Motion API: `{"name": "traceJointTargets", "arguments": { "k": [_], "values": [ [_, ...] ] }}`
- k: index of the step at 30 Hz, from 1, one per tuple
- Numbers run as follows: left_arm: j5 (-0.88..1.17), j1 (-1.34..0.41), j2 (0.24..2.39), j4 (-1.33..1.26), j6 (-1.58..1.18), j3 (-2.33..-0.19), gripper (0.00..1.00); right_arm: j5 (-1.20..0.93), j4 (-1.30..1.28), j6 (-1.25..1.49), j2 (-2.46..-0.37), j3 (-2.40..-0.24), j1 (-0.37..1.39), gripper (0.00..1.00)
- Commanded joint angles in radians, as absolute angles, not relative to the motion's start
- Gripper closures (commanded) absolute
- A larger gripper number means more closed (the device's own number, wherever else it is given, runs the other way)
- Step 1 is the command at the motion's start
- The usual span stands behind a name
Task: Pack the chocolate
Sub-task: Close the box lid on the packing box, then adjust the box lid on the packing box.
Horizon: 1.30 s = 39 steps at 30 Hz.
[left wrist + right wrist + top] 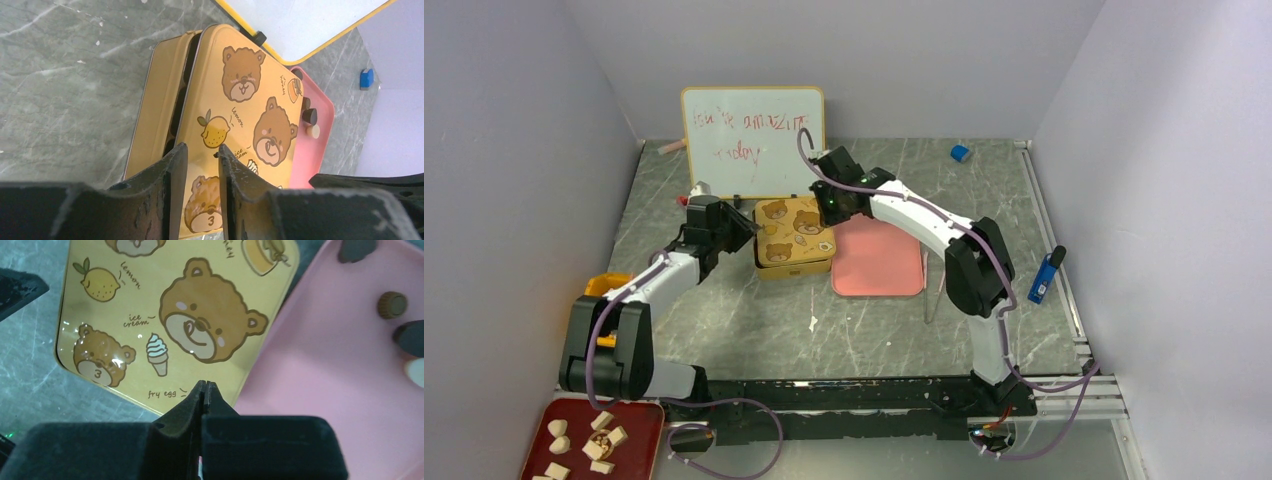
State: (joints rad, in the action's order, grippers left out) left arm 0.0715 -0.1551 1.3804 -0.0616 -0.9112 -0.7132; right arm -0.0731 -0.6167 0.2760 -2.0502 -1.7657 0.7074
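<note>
Chocolate lies on the pink tray, a few small dark and tan pieces bunched at one end. In the right wrist view they sit at about 2 o'clock from the right fingers and well apart from them. Those fingers are pressed together on nothing and hang over the lid near the edge that borders the tray.

The left fingers are at the opposite side of the tin. They stand a little apart with nothing visibly held, and the lid's near corner shows through the gap. In the left wrist view the tin's long axis runs from 6 o'clock up to 1 o'clock. The lid sits skewed on it, leaving a dark slit along the 9 o'clock side.

The right arm looks nearer the pieces, which lie just past the tin at 3 o'clock in the top view. The lid covers the tin, but the coming move is probably the right fingers opening and going to the pieces on the tray.

The table offers bare room at 6 o'clock of the tin. The whiteboard stands close at 12 o'clock and the tray touches or nearly touches the tin at 3 o'clock, so a lifted lid has little room on those sides.
</note>
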Motion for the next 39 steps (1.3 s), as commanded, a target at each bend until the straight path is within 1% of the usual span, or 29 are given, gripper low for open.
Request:
{"name": "traceJointTargets", "arguments": {
  "k": [1,3,4,5,7,8,10,14,19,28,32,39],
  "values": [
    [0.004,-0.157,1.322,-0.042,-0.912,-0.734,0.65,0.029,-0.573,0.264,-1.988,-1.761,0.685,1.0],
    [0.002,-0.155,1.317,-0.041,-0.911,-0.724,0.64,0.026,-0.567,0.267,-1.991,-1.753,0.668,1.0],
    [0.002,-0.154,1.318,-0.039,-0.91,-0.723,0.64,0.021,-0.562,0.271,-1.991,-1.749,0.658,0.98],
    [0.002,-0.153,1.32,-0.04,-0.91,-0.72,0.63,0.016,-0.555,0.273,-1.99,-1.743,0.649,0.93],
    [0.011,-0.147,1.325,-0.048,-0.91,-0.717,0.62,0.005,-0.549,0.274,-1.99,-1.737,0.629,0.67],
    [0.016,-0.143,1.327,-0.051,-0.91,-0.715,0.61,-0.014,-0.549,0.276,-1.99,-1.734,0.619,0.59],
    [0.029,-0.137,1.33,-0.057,-0.91,-0.711,0.59,-0.047,-0.531,0.282,-1.983,-1.715,0.588,0.54],
    [0.041,-0.131,1.334,-0.064,-0.907,-0.71,0.58,-0.172,-0.455,0.299,-1.964,-1.643,0.534,0.53],
    [0.068,-0.122,1.347,-0.089,-0.916,-0.698,0.56,-0.398,-0.338,0.334,-1.965,-1.564,0.482,0.53],
    [0.112,-0.101,1.358,-0.135,-0.928,-0.68,0.54,-0.711,-0.08,0.473,-1.983,-1.441,0.444,0.54],
    [0.118,-0.094,1.358,-0.141,-0.928,-0.675,0.54,-0.76,-0.027,0.514,-2.004,-1.427,0.437,0.54],
    [0.126,-0.085,1.364,-0.151,-0.925,-0.67,0.53,-0.774,-0.003,0.537,-2.03,-1.422,0.434,0.54]
  ]
}}
